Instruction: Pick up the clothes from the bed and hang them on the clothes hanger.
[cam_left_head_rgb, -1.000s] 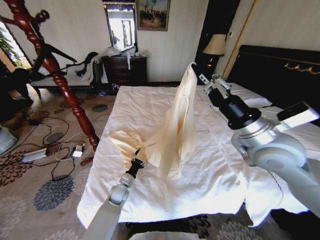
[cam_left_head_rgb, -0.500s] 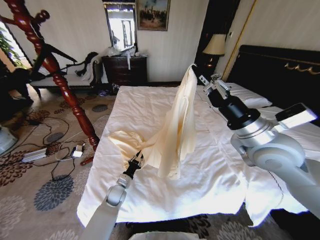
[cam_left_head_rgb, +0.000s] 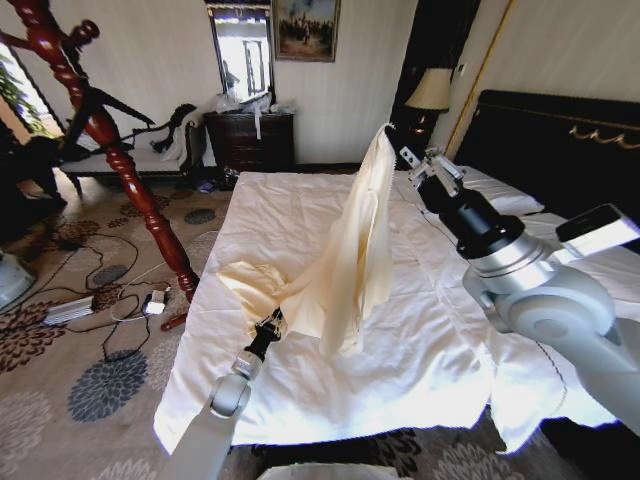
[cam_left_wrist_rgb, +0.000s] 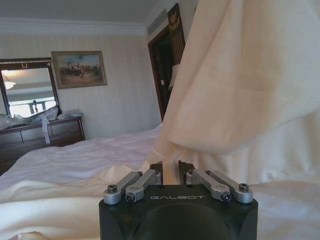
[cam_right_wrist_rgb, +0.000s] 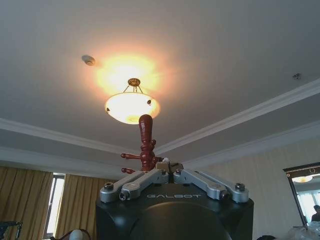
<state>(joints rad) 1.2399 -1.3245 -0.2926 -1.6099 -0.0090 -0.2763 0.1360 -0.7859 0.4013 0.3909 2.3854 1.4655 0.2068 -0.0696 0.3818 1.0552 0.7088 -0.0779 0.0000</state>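
Bed (cam_left_head_rgb: 300, 215): fills the centre and right of the head frame, white sheets wrinkled, dark headboard (cam_left_head_rgb: 560, 140) with gold trim at upper right, a white pillow (cam_left_head_rgb: 500, 195) below it. It bears the clothes and nothing else that I can make out.

Clothes (cam_left_head_rgb: 350, 260): pale cream top, drawn up into a tall narrow peak at frame centre. Long axis near vertical, tip at upper centre; lower end spreads left and down onto the sheet, where a crumpled part lies flat toward centre-left.

Right arm: enters from lower right, reaches up and left, wrist tilted upward. Right gripper (cam_left_head_rgb: 395, 140) sits at the peak of the top; fingers closed together on a small fold of cream fabric.

Left arm: enters from the bottom edge, left of centre, extended up and slightly right, low over the sheet. Left gripper (cam_left_head_rgb: 270, 322) is at the lower hem of the raised fabric; in the left wrist view its fingers (cam_left_wrist_rgb: 170, 172) stand slightly open with a thin fold of cream cloth between them.

Coat stand (cam_left_head_rgb: 110, 150): reddish-brown turned wood, upper left, on the carpet, close beside the bed edge.
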